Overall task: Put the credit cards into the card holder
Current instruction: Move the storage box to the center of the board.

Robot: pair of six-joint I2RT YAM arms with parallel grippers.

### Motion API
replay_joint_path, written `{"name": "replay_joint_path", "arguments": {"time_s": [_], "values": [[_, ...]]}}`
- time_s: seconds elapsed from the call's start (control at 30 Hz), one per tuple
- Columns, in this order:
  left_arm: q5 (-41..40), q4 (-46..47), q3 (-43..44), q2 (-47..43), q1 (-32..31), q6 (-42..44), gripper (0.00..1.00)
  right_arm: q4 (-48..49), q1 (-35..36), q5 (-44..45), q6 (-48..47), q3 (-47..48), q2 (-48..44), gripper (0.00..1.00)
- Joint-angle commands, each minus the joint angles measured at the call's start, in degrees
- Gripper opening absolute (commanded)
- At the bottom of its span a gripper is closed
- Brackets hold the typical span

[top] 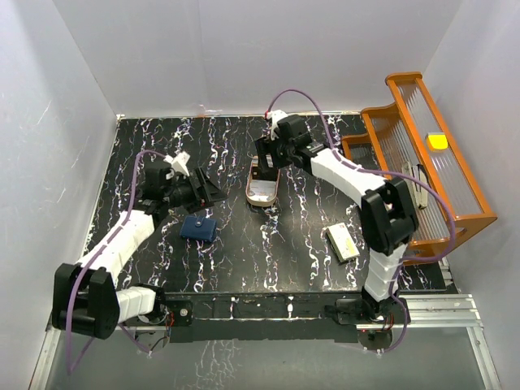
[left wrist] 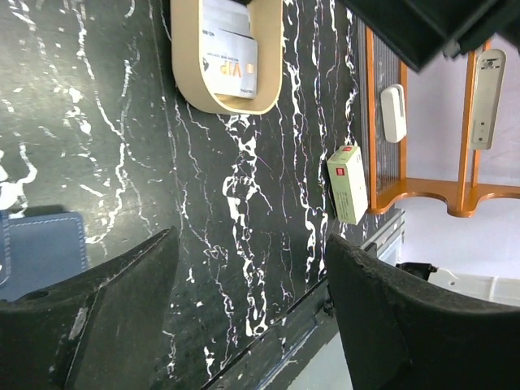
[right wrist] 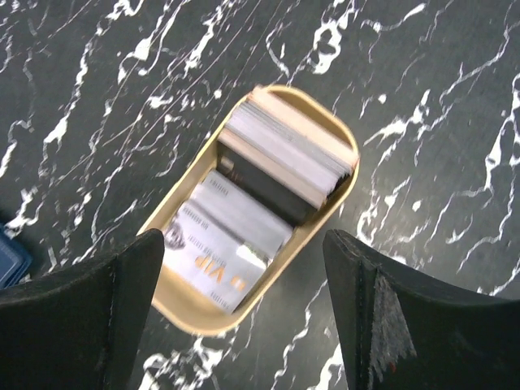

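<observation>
The black marbled surface [top: 268, 260] has an orange rack [top: 455, 203] at its right edge. The right claw [right wrist: 244, 236] hangs released, jaws apart, above the tan tray [right wrist: 188, 315] holding the credit cards [right wrist: 227, 244]. The left claw [left wrist: 253, 244], likewise released and empty, hovers near the navy card holder [top: 198, 228], which lies left of the tray.

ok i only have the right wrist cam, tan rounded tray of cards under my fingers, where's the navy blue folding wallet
observer: the navy-blue folding wallet lies on the black marbled table, left of the tan rounded tray and nearer the arm bases
operator: open or folded
observer: from above it looks folded shut
operator: is the left arm on it
observer: no, the left gripper hangs just past it, jaws open, holding nothing
</observation>
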Motion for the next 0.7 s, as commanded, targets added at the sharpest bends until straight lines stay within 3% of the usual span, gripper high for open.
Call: {"name": "replay_joint_path", "arguments": {"time_s": [0.0,0.27,0.4,0.67], "values": [[-0.78,5.33,-0.08,3.51,-3.74,-4.25,0.69,-0.88,-1.45,-1.65,-5.29,10.56,6.22,0.81],[-0.12,14.16,-2.94,10.17,-7.23,-11.03,0.65,-4.63,-2.94,-7.09,-9.16,23.62,18.31,0.98],[0.54,16.27,-3.36,13.20,-8.04,-12.26,0.59,-5.26,-3.99,-10.80,-9.79,28.58,23.69,0.98],[0.15,17.32,-3.72,16.33,-9.08,-13.26,0.57,-8.31,-6.41,-19.58,-8.76,35.13,30.63,0.98]]}}
